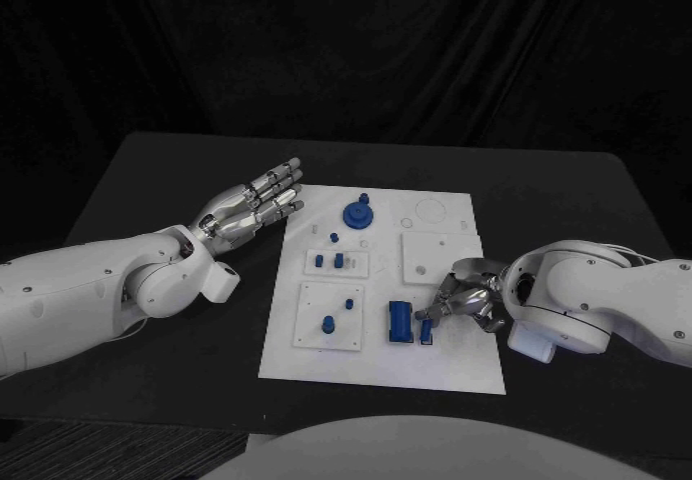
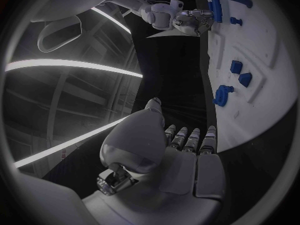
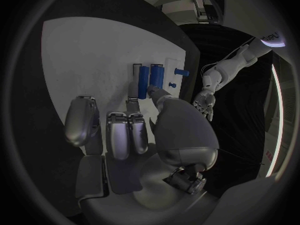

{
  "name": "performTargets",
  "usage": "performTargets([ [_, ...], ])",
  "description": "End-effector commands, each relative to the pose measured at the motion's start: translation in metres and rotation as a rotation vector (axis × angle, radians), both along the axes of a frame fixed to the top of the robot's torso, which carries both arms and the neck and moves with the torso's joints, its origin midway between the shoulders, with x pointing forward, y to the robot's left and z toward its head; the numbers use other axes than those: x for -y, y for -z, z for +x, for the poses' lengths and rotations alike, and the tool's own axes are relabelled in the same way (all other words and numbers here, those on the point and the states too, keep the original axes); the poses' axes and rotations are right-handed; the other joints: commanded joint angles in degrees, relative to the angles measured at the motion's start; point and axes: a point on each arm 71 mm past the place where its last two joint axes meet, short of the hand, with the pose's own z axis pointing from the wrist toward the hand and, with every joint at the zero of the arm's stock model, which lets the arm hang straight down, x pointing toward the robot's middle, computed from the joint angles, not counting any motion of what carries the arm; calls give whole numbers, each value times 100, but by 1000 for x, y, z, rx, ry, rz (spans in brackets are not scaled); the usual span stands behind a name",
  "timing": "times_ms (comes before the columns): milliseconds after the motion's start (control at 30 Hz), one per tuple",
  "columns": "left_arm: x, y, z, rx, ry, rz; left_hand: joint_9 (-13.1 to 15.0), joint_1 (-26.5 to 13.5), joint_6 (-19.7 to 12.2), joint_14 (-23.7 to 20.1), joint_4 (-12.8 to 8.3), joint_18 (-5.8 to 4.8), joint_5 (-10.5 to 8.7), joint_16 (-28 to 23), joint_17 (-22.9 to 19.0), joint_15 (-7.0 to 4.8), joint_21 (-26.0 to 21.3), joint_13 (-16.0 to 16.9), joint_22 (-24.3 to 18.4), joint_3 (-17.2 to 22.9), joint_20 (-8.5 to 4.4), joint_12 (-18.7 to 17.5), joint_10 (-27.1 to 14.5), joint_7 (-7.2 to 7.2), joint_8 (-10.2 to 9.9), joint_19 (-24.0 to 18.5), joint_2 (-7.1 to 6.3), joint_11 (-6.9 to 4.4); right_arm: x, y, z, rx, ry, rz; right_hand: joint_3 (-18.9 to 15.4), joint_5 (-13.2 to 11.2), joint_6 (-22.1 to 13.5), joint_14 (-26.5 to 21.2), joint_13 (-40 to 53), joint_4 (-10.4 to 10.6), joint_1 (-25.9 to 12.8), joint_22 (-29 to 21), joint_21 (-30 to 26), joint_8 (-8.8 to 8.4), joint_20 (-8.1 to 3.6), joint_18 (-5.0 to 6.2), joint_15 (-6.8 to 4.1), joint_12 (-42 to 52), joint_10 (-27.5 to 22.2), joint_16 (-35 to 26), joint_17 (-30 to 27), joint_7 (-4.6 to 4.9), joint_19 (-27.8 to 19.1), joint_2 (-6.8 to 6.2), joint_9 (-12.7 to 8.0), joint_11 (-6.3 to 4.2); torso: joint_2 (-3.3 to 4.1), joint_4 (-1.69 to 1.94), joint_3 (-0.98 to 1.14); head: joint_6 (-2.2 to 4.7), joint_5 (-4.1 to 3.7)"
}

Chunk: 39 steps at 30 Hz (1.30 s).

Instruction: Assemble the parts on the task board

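Risk: we hold our right hand point(image 1: 464, 300) curled against the blue block point(image 1: 401, 322) on the task board point(image 1: 447, 365), grasp unclear; a nudge could skid it. Left hand point(image 1: 257, 204) hovers open, empty.

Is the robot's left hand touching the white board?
Apart. In the head view the left hand hovers open beside the task board, with its fingertips overlapping the board's left edge.

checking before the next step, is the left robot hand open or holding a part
Open. The left robot hand hovers beside the task board with fingers stretched out and apart, nothing between them.
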Motion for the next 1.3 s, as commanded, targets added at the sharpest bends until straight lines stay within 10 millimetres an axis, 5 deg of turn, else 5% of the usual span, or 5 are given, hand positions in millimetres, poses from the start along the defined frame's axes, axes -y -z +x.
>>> performTargets([
  [33, 3, -1, -1, 3, 19, -16, 8, 58, 15, 7, 3, 77, 27, -21, -8, 42, 10, -9, 5, 39, 51, -38, -9, 44, 26, 7, 3, 31, 0, 3, -2, -24, -10, -30, -220, -311, -48, 538, 1507, 100, -54, 920, -30, -11, 8, 115, 23, 8, 567, -25, 1264, 16, -26, -64, -24, 40, 3, 3, -1, -1, 5],
  [567, 4, 0, -1, 0, 23, -17, 9, 74, 19, 7, -11, 74, 44, -21, -8, 53, 11, -9, 5, 47, 58, -38, -9, 56, 27, 7, 4, 33, 5, 1, 0, 25, -8, -54, -886, -1155, -73, 540, 1507, 611, 51, 922, -68, 99, 16, 119, 29, 8, 567, -21, 1275, 13, -15, -71, -44, 42, 0, 1, 1, -1, 12],
  [833, 3, 0, -1, -1, 24, -17, 9, 84, 20, 7, -20, 72, 58, -21, -8, 58, 11, -9, 6, 53, 61, -38, -9, 61, 27, 8, 5, 34, 12, -3, 1, 82, -4, -61, -838, 216, -103, 545, 1507, 425, 648, 931, -58, 268, -15, 116, -7, 8, 567, -14, 1297, -33, -2, 146, 13, 1, -2, 1, 0, -1, 6],
  [1167, 3, 0, -1, -2, 22, -16, 9, 91, 20, 7, -27, 71, 68, -21, -8, 63, 12, -9, 6, 56, 64, -38, -9, 64, 27, 9, 4, 35, 8, -14, -5, 185, -47, 36, -727, 999, -768, 560, 1507, 76, 1180, 953, 14, 286, 35, 92, 79, 8, 567, 12, 1371, 123, 24, 132, 8, 119, -5, 2, 2, -1, 31],
  [1300, 2, 0, -1, -2, 20, -15, 9, 99, 23, 7, -36, 70, 80, -21, -8, 67, 12, -9, 6, 60, 66, -38, -9, 68, 28, 9, 3, 36, 7, -22, -8, 283, -100, 56, -770, 845, -949, 574, 1507, 28, 1215, 980, 114, 306, 52, 78, 75, 8, 567, 36, 1443, 160, 54, 65, -18, 102, -5, 1, -1, -1, 36],
])
